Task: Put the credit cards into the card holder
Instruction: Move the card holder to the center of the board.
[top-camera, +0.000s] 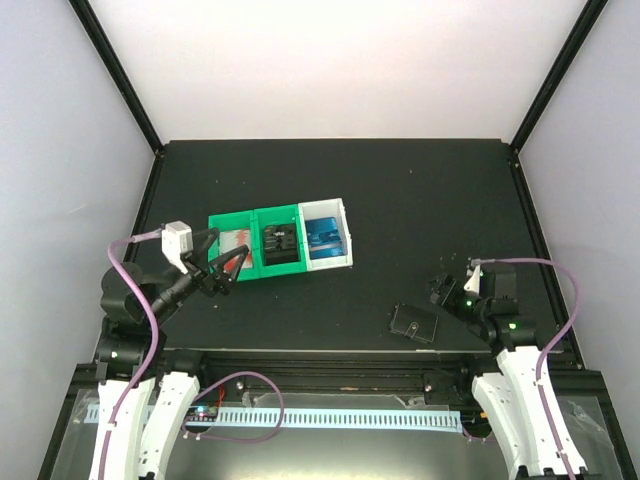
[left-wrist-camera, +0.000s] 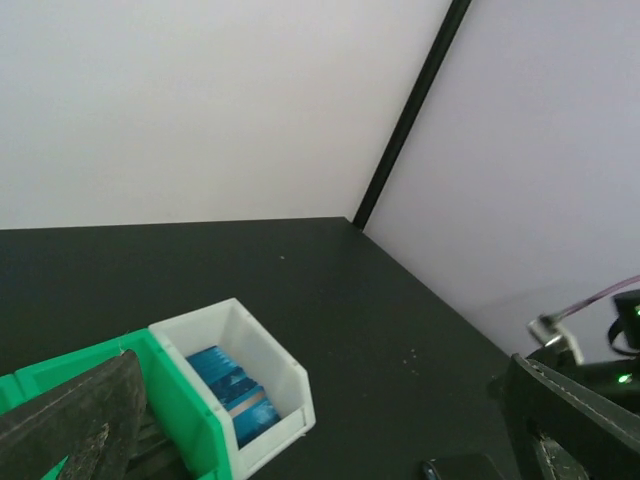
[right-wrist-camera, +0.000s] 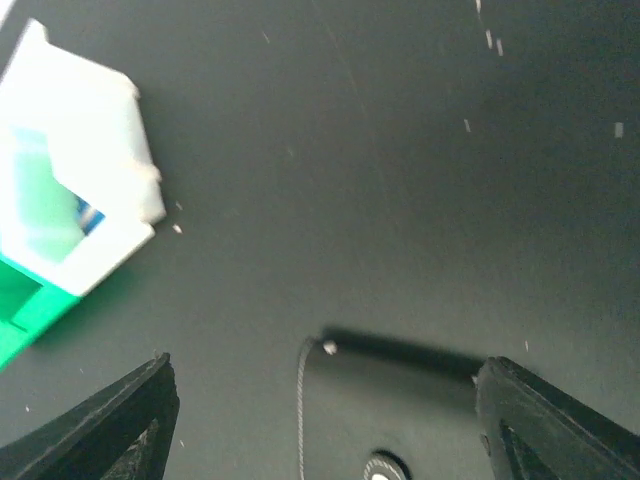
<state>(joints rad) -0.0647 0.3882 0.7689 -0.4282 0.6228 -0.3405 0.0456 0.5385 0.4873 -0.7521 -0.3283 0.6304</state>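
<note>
On the black table three joined bins are standing in a row, a little left of the middle. The left green bin is holding a red-and-white card, the middle green bin is holding black cards, and the white bin at the right end is holding blue cards, which are also showing clearly in the left wrist view. The card holder is lying flat on the table near the front edge, to the right of the bins and well apart from them, with its black outside facing up. The credit cards are all sitting in the bins. The left gripper is hovering at the near left corner of the bins, just beside the left green bin, and its two fingers are standing wide apart. The right gripper is hanging just beside the far right part of the card holder; in its own wrist view the fingers are spread wide, one at each side of the holder's far edge. I cannot tell whether they are touching the holder or the table.
</note>
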